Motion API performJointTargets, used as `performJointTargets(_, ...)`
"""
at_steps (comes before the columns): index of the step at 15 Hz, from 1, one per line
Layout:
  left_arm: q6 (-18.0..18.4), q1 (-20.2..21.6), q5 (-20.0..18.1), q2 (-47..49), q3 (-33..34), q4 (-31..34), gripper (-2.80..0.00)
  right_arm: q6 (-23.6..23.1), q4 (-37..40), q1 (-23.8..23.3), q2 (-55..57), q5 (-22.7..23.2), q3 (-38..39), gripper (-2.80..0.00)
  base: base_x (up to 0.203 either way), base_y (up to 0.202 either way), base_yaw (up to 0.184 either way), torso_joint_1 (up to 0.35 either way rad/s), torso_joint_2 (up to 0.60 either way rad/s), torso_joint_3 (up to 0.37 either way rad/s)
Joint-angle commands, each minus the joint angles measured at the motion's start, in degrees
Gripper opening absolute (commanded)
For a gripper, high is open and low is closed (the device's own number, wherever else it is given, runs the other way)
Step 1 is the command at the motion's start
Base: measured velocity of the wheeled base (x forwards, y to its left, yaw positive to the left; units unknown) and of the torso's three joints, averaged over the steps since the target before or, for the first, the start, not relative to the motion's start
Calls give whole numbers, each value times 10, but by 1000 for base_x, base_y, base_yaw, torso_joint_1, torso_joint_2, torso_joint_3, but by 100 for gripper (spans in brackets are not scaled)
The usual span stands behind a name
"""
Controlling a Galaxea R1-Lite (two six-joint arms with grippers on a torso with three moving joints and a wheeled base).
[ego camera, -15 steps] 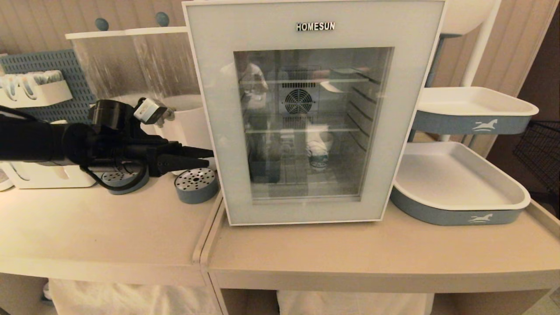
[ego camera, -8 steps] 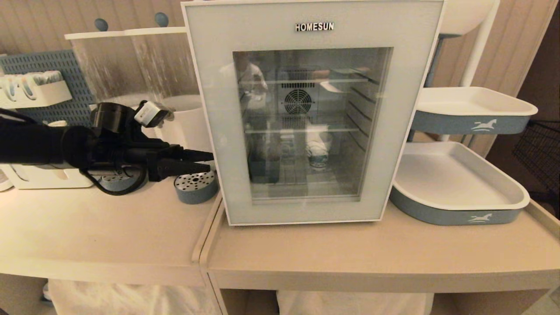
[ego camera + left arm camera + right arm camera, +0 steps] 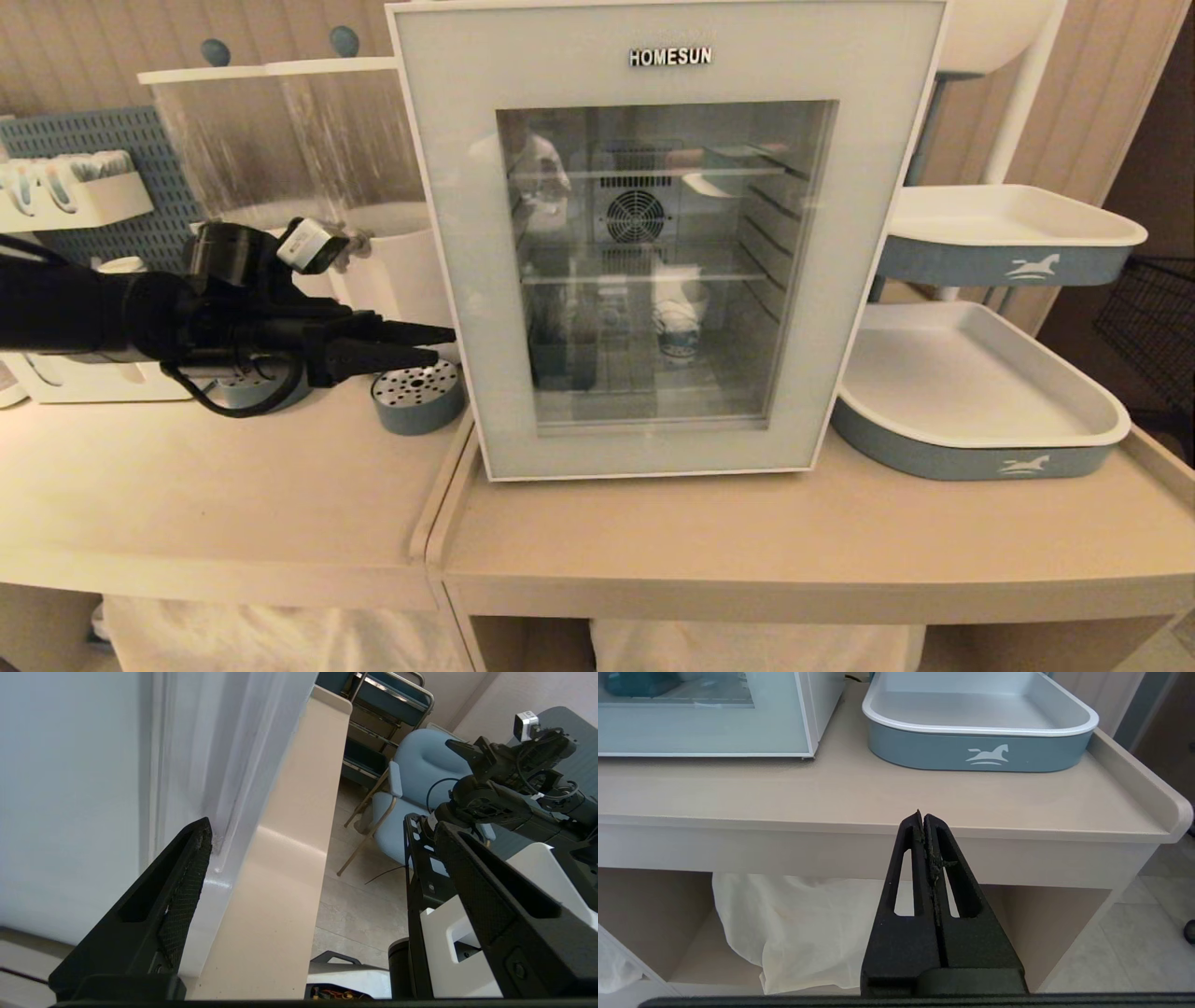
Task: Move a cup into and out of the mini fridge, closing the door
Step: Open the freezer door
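The white mini fridge [image 3: 70,788] stands on the table with its frosted-frame glass door [image 3: 653,448] shut. Through the glass I see the cup [image 3: 679,329], white with a blue pattern, upright on the lower wire shelf. My left gripper [image 3: 446,343] is level at the door's left edge, open, holding nothing. In the left wrist view one of its fingertips [image 3: 202,840] rests at the groove between the door and the fridge's side, and the other stands far apart in free air. My right gripper [image 3: 923,816] is shut and empty, parked below the table's front edge.
Two grey-blue trays [image 3: 971,457] [image 3: 1018,266] sit right of the fridge. A perforated round puck [image 3: 418,397] and a white canister [image 3: 401,266] lie just under and behind the left gripper. A pegboard holder [image 3: 75,198] is at the far left. White cloth [image 3: 808,933] hangs under the table.
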Motion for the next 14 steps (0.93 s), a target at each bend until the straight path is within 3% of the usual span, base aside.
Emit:
performJointTargets(1, 1, -3, -5, 9, 0, 1, 0, 0, 0, 0, 1, 0, 0, -280, 0, 0, 0, 0, 0, 0)
performJointTargets(14, -3, -28, -20, 26, -24, 2, 0, -1, 3, 0, 1, 0, -1, -280, 0, 0, 0, 0, 0, 0)
